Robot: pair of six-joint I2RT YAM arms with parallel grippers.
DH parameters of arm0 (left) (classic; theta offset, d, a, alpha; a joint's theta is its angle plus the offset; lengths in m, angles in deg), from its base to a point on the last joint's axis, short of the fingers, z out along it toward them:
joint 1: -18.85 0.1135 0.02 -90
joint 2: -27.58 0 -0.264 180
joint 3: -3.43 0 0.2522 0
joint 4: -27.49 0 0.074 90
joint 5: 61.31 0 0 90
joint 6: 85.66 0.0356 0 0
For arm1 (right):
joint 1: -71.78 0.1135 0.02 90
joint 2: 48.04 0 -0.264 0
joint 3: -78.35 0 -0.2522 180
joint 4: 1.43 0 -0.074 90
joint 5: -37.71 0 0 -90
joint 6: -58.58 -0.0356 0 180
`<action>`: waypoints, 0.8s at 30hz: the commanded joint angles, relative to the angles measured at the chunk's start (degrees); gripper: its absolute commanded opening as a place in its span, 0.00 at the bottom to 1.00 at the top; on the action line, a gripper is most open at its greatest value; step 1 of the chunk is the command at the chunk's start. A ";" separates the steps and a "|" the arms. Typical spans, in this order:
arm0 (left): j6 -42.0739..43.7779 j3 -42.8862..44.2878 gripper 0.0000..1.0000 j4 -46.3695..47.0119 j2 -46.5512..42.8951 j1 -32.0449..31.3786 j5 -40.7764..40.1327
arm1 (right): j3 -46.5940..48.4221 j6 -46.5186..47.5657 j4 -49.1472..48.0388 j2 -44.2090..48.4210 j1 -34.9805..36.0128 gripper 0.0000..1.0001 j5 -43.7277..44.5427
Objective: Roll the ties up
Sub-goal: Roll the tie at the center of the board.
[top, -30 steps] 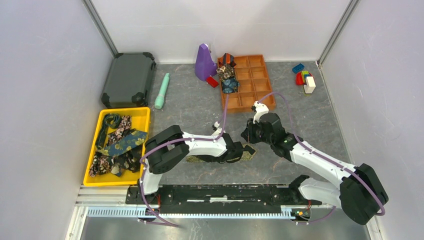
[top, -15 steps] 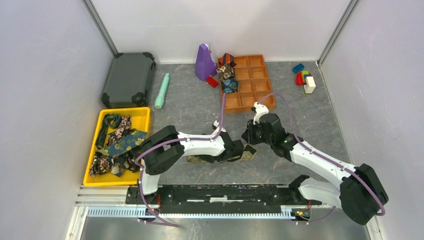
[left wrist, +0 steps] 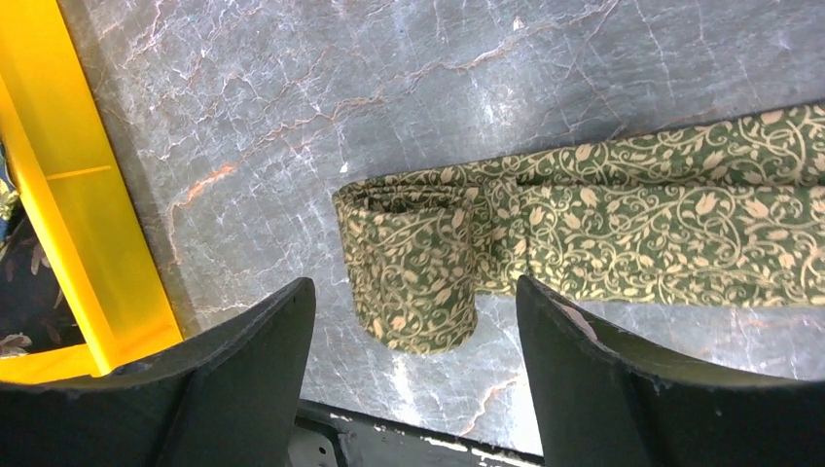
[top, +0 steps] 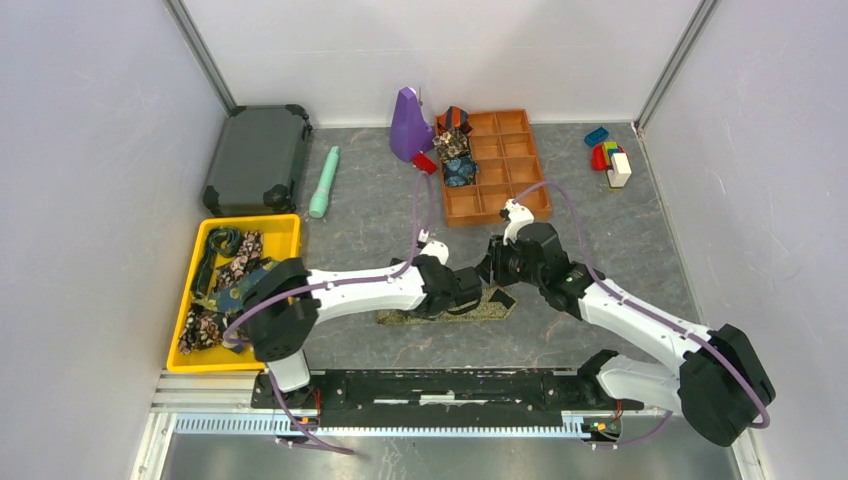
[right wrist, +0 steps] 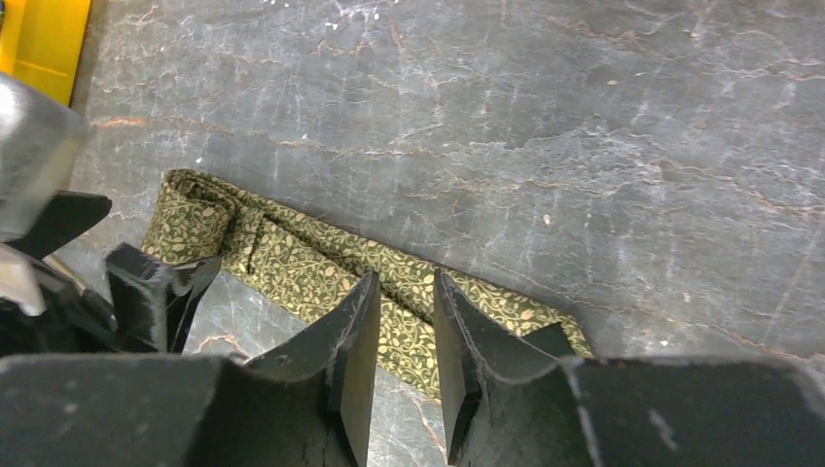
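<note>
Surroundings: your table carries a dark case (top: 258,158) in the far-left corner, with a teal cylinder (top: 323,182) beside it. A yellow bin (top: 250,219) sits along the left edge and holds loose ties (top: 235,285). At the far edge stand a purple object (top: 408,125) and an orange compartment tray (top: 515,150); rolled ties (top: 455,150) fill all but the nearest cell of the tray's left column. Toy blocks (top: 608,158) sit toward the far-right corner.

Obstructions: in the top view your left arm (top: 360,290) lies over the left part of the working strip, and both wrists crowd together above it.

Task item: the olive-gold tie (top: 470,313) lies flat on the table by the middle of the near edge, running left to right. It has a dark green ground with a pale vine-and-leaf print. Its rolled end (left wrist: 413,272) is a short, loose coil of a few turns, on the side nearest the bin.

Left gripper (left wrist: 416,292): fingers released and spread wide, one on each side of the coil and apart from it.

Right gripper (right wrist: 402,292): fingers are parted by a narrow gap over the flat strip. You cannot tell whether the tips touch the cloth.
</note>
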 commanded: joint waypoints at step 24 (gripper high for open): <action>8.07 -37.99 0.82 27.40 -52.11 22.52 21.22 | 13.98 -15.87 -12.26 -22.42 21.50 0.57 1.46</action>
